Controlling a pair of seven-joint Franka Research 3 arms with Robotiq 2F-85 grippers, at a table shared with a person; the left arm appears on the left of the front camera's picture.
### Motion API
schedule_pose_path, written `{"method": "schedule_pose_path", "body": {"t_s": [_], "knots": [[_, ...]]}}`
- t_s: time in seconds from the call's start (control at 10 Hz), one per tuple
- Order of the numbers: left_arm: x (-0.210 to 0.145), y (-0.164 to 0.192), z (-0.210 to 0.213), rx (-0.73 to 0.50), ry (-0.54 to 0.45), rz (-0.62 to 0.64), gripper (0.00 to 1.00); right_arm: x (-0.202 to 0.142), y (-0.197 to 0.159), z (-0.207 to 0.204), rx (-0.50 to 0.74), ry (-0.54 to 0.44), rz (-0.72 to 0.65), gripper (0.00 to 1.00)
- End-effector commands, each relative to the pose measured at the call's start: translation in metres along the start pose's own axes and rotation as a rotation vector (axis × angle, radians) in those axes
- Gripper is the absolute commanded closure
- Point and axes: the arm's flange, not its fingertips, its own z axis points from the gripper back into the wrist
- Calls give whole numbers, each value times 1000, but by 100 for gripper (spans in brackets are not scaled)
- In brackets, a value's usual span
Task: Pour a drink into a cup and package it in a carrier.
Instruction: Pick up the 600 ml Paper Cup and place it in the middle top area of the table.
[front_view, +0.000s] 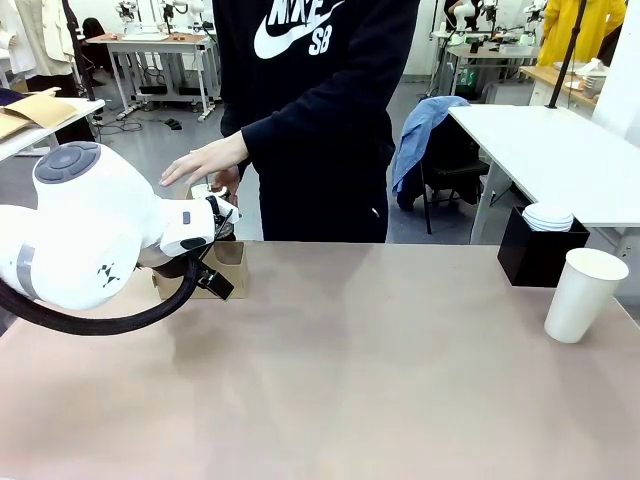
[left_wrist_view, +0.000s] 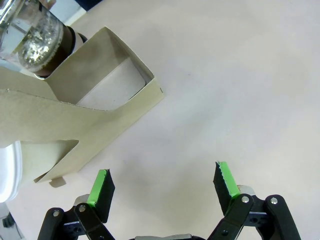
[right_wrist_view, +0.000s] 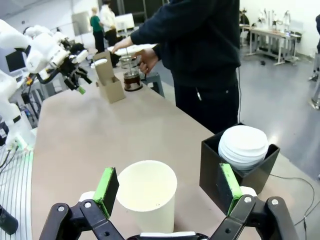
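White paper, upright and unlidded: the cup (right_wrist_view: 146, 192) stood straight ahead of your right tool (right_wrist_view: 166, 182), in line with the gap between its green pads (right_wrist_view: 106, 184). Those were spread wide with nothing gripped, and I could not tell whether they already flanked the cup. A black box (right_wrist_view: 212, 160) of white discs sat just beside the cup, off one pad. Your left tool (left_wrist_view: 162, 181), equally wide and empty, hung over bare desk (left_wrist_view: 240, 90). It had the carrier (left_wrist_view: 35, 112) ahead to one side and the jug (left_wrist_view: 35, 35) beyond, with the person's hand (right_wrist_view: 148, 59) on it. By my reading, your right arm was the nearer one for the cup.
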Motion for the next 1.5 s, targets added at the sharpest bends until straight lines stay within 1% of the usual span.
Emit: {"method": "schedule_pose_path", "body": {"t_s": [0.0,0.2,0.3,0.4,0.5,0.6,0.8,1.2,1.4], "knots": [[0,0,0,-1,0,1,0,-54,-22,3,22,-104,25,0],[0,0,0,-1,0,1,0,-86,-20,9,116,-146,61,0],[0,0,0,-1,0,1,0,-100,-18,9,147,-113,111,0],[0,0,0,-1,0,1,0,-110,-12,3,179,-114,120,0],[0,0,0,-1,0,1,0,-117,-7,-7,190,-89,123,0],[0,0,0,-1,0,1,0,-122,-2,-12,208,-101,111,0],[0,0,0,-1,0,1,0,-125,4,-21,214,-130,99,0],[0,0,0,-1,0,1,0,-125,15,-39,226,-120,78,0],[0,0,0,-1,0,1,0,-126,15,-48,228,-130,64,0]]}}
